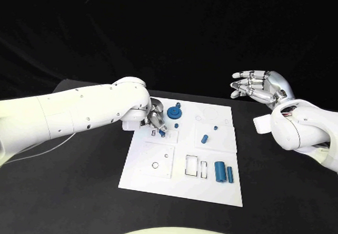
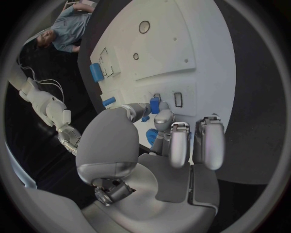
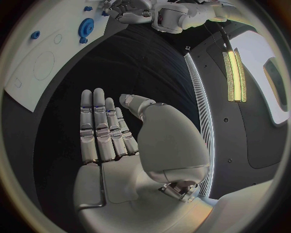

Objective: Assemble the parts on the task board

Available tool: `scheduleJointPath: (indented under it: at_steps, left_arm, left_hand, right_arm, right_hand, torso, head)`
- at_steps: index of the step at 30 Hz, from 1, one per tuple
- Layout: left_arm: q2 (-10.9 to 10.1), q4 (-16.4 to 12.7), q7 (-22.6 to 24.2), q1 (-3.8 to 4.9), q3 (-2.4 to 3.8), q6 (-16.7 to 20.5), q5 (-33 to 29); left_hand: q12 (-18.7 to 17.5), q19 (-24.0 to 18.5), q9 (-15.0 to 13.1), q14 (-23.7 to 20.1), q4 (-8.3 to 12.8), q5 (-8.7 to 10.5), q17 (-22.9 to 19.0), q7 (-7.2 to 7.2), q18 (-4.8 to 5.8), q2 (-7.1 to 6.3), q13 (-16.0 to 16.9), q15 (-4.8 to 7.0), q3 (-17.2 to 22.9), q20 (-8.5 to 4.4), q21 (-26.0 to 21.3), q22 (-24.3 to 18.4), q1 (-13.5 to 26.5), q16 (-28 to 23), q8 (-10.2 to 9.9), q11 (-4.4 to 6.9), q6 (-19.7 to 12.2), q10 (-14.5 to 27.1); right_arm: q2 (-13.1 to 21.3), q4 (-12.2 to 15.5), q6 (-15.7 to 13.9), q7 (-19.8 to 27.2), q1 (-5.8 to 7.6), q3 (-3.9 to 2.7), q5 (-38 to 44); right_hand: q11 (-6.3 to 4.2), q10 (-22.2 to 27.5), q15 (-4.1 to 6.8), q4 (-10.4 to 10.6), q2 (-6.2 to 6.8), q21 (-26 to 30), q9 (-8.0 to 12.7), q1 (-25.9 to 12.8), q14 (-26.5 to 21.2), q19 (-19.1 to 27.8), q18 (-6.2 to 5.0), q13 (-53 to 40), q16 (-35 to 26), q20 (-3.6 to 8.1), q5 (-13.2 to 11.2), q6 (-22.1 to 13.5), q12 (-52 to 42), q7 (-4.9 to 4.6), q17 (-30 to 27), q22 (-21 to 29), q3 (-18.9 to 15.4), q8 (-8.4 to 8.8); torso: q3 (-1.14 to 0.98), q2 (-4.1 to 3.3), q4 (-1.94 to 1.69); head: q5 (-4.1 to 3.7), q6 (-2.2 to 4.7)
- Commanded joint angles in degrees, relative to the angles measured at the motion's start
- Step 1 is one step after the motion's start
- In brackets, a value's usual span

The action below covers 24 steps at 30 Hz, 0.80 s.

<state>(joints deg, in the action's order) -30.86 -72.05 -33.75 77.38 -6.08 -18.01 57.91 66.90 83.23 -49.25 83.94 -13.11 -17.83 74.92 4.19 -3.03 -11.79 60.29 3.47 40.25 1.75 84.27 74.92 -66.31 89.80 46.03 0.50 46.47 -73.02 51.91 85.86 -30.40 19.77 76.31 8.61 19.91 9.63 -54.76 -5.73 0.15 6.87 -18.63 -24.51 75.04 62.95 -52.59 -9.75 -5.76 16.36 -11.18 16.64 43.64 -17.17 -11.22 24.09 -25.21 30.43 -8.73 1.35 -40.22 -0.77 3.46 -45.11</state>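
The white task board [image 1: 155, 171] lies mid-table. My left hand [image 1: 153, 118] hovers over its far left part and pinches a small blue part [image 1: 161, 131] between thumb and a finger; the left wrist view shows that part [image 2: 155, 105] just above small rectangular slots, with the left hand [image 2: 164, 145] in front of it. A blue gear [image 1: 175, 113] stands right beside the hand. A blue peg [image 1: 204, 138] and a blue cylinder [image 1: 220, 171] lie further along the board. My right hand [image 1: 260, 86] is raised off the board's far right corner, fingers stretched out and holding nothing [image 3: 112, 131].
A thinner blue piece [image 1: 230, 174] lies next to the cylinder, beside rectangular cut-outs [image 1: 192, 164]. A tiny blue part [image 1: 215, 127] sits near the peg. The black table [image 1: 286, 197] surrounds the board. The right forearm hangs over the table's right side.
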Motion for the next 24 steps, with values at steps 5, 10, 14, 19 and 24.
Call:
scheduleJointPath:
  at_steps: [5,10,14,19,24]
  left_arm:
    - [0.2,-0.2,0.7,-0.05,0.01,-1.2,0.2]
    - [0.2,-0.1,0.8,-0.08,0.01,-1.4,0.5]
    - [0.2,-0.1,0.8,-0.12,0.01,-1.5,1.1]
    - [0.2,-0.1,0.9,-0.14,0.01,-1.6,1.5]
    - [0.1,-0.1,0.9,-0.17,0.01,-1.9,1.7]
  left_hand:
    - [0.4,0.4,-0.1,6.1,11.9,-0.37,15.1,-0.35,0.4,0.41,0.0,0.35,12.1,0.07,0.3,3.2,0.2,0.2,0.3,0.0,0.0,-0.5]
    - [0.4,0.4,-0.1,6.1,12.0,-0.41,15.1,-0.36,0.41,0.38,0.0,0.36,12.1,0.07,0.4,3.2,0.2,0.2,0.3,0.01,0.0,-0.5]
    - [0.3,0.5,-0.2,6.1,12.0,-0.44,15.1,-0.37,0.42,0.35,0.0,0.37,12.1,0.06,0.4,3.3,0.2,0.2,0.3,0.02,0.1,-0.4]
    - [0.3,0.5,-0.2,6.1,12.0,-0.44,15.1,-0.37,0.42,0.35,0.0,0.37,12.1,0.06,0.4,3.3,0.2,0.2,0.3,0.02,0.1,-0.4]
    - [0.3,0.5,-0.2,6.1,12.0,-0.44,15.1,-0.37,0.42,0.35,0.0,0.37,12.1,0.06,0.4,3.3,0.2,0.2,0.3,0.02,0.1,-0.4]
  right_arm:
    - [-0.1,0.0,0.8,0.3,-0.09,-0.01,0.2]
    - [-0.1,0.0,0.8,0.3,-0.1,-0.01,0.2]
    - [-0.1,0.0,0.8,0.3,-0.11,-0.01,0.2]
    - [-0.1,0.0,0.8,0.3,-0.12,-0.01,0.1]
    - [-0.2,-0.1,0.9,0.3,-0.13,-0.01,0.0]
  right_hand:
    - [0.46,0.0,-0.39,-0.1,0.09,0.3,0.1,-0.3,-0.1,-0.1,-0.46,0.1,-0.3,-0.51,0.2,0.4,0.2,-3.17,0.0,0.1,-0.2,0.23]
    - [0.5,0.0,-0.43,-0.1,0.08,0.3,0.1,-0.3,-0.1,-0.1,-0.45,0.1,-0.4,-0.54,0.3,0.4,0.1,-3.21,0.0,0.2,-0.2,0.25]
    - [0.5,0.0,-0.43,-0.1,0.08,0.3,0.1,-0.3,-0.1,-0.1,-0.45,0.1,-0.4,-0.54,0.3,0.4,0.1,-3.21,0.0,0.2,-0.2,0.25]
    - [0.5,0.0,-0.43,-0.1,0.08,0.3,0.1,-0.3,-0.1,-0.1,-0.45,0.1,-0.4,-0.54,0.3,0.4,0.1,-3.21,0.0,0.2,-0.2,0.25]
    - [0.53,0.0,-0.45,0.0,0.05,0.4,0.1,-0.4,-0.1,-0.1,-0.45,0.2,-0.4,-0.57,0.3,0.5,0.1,-3.25,0.0,0.2,-0.2,0.25]
  torso:
    - [0.0,0.03,-0.01]
    - [0.0,0.0,0.01]
    - [0.04,0.01,0.05]
    - [0.03,-0.04,0.04]
    - [0.04,-0.01,-0.03]
  head:
    - [0.12,0.01]
    - [0.16,0.1]
    - [0.2,0.02]
    - [0.18,-0.12]
    - [0.15,-0.44]
